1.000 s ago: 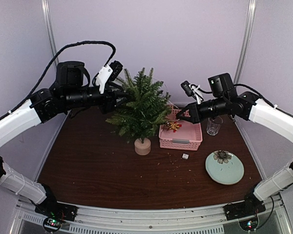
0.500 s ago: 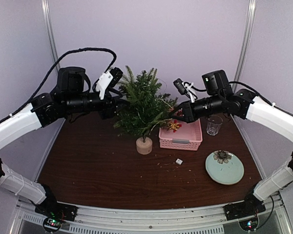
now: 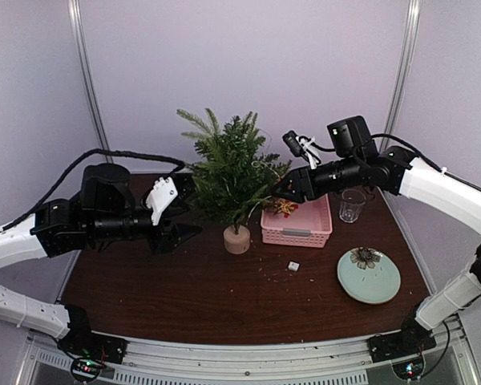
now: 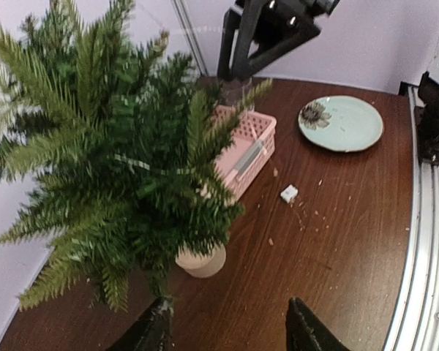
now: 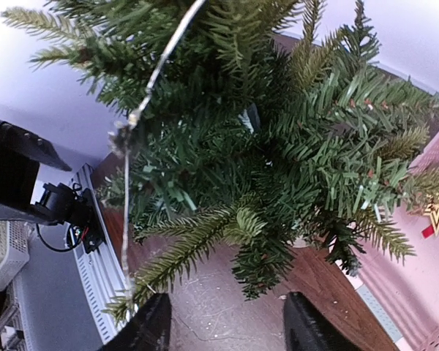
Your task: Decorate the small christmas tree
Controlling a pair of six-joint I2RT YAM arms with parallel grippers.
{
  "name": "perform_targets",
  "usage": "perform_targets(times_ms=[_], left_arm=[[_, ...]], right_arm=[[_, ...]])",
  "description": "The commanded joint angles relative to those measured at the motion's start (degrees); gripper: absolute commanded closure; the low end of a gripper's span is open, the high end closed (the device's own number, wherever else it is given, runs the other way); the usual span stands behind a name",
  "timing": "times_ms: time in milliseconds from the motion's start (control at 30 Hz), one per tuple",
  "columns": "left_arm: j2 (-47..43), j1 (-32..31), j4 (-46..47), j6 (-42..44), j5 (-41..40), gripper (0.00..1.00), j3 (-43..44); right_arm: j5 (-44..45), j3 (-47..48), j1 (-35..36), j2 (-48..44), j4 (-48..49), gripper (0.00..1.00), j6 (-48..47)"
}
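Tree x1 (image 3: 232, 172), pink basket x1 (image 3: 297, 231), plate x1 (image 3: 373, 285), glass x1 (image 3: 352, 206)

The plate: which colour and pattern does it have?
Plate: pale green, one dark flower; left wrist view.

The left gripper (image 3: 176, 235) is now lower and away from the small christmas tree (image 3: 232, 172), no longer up among its left branches. The right gripper (image 3: 279, 188) has come left to the tree's right branches, and its jaws, closed before, now stand apart. The small white piece (image 3: 293, 265) lies a little further left and nearer.
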Motion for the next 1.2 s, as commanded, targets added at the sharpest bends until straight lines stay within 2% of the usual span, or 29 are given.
perform_targets(times_ms=[0,133,233,400,500,633,833,967,1167], left_arm=[[-2.35,0.13,2.60,-2.67,-5.85,0.47,-3.03],[-2.60,0.06,2.50,-3.22,-6.09,0.46,-4.06],[-3.06,0.09,2.80,-3.96,-6.87,0.46,-4.92],[-3.60,0.13,3.40,-4.09,-7.65,0.46,-5.97],[-3.15,0.18,3.86,-4.57,-7.67,0.46,-6.12],[-1.78,0.27,2.84,-5.63,-8.11,0.47,-4.75],[-1.17,1.42,2.93,-8.30,-7.26,0.47,-4.28],[-2.10,2.97,4.47,-9.97,-6.25,0.47,-5.39],[-2.66,4.38,4.52,-11.36,-5.83,0.47,-5.45]], right_arm=[[2.32,-0.62,0.03,-5.17,-1.92,0.38,-0.66],[3.65,-4.23,-0.36,-10.38,-3.02,0.14,-0.91],[4.12,-7.81,-0.91,-14.63,-3.98,0.10,-0.97],[5.28,-16.07,-0.89,-19.35,-7.82,0.23,-6.38],[8.67,-24.44,0.36,-22.43,-2.11,0.26,-9.02],[16.17,-27.92,1.64,-18.02,0.05,0.37,-10.34],[16.73,-30.10,3.82,-11.25,5.49,0.40,-16.64],[15.73,-36.67,7.25,-10.32,17.57,0.39,-24.90],[21.78,-36.20,13.14,-0.34,21.74,0.41,-36.32]])
